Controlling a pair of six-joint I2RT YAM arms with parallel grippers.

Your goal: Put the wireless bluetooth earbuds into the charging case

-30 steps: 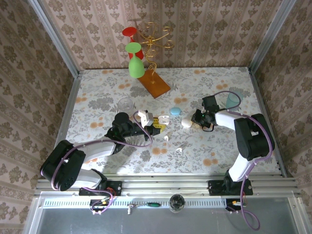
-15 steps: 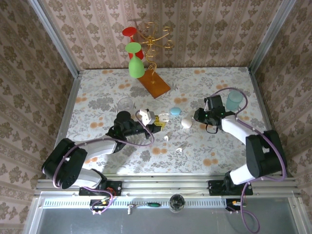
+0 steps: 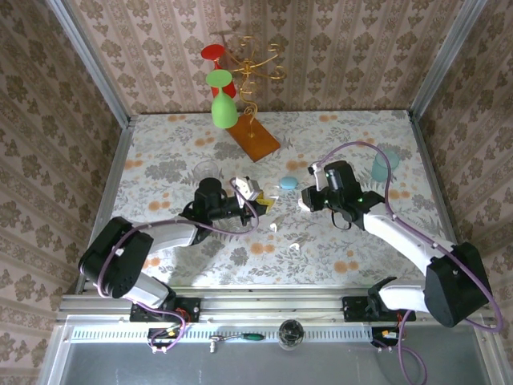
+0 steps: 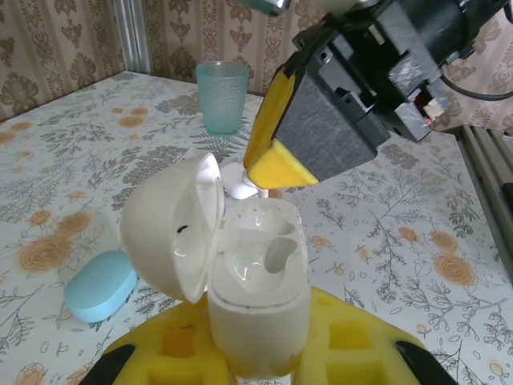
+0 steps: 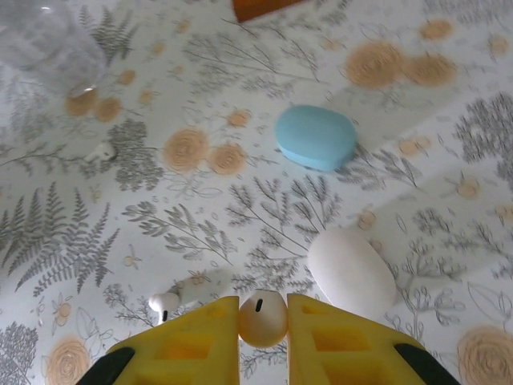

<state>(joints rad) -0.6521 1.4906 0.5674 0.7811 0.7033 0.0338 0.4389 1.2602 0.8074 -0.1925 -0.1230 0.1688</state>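
My left gripper (image 4: pixel 263 333) (image 3: pixel 255 197) is shut on the base of a white charging case (image 4: pixel 258 298) (image 3: pixel 244 188). The case stands upright with its lid (image 4: pixel 173 228) swung open to the left and its wells showing. My right gripper (image 5: pixel 263 322) (image 3: pixel 305 197) is shut on one white earbud (image 5: pixel 263 318) above the table. Its yellow finger (image 4: pixel 278 165) hangs just behind and above the open case. More white earbuds lie loose on the table (image 5: pixel 165 302) (image 5: pixel 103 150) (image 3: pixel 273 227) (image 3: pixel 294 246).
A closed white case (image 5: pixel 351 271) and a pale blue case (image 5: pixel 316 137) (image 3: pixel 288 183) (image 4: pixel 100 284) lie near the middle. A teal cup (image 3: pixel 383 166) (image 4: pixel 222 96) stands at the right and a clear glass (image 3: pixel 207 171) at the left. A wooden-based rack (image 3: pixel 255 136) with green and red glasses stands at the back.
The right arm has swung left and risen with the earbud, closing in on the left gripper. The left gripper has shifted slightly right and back with the open case.
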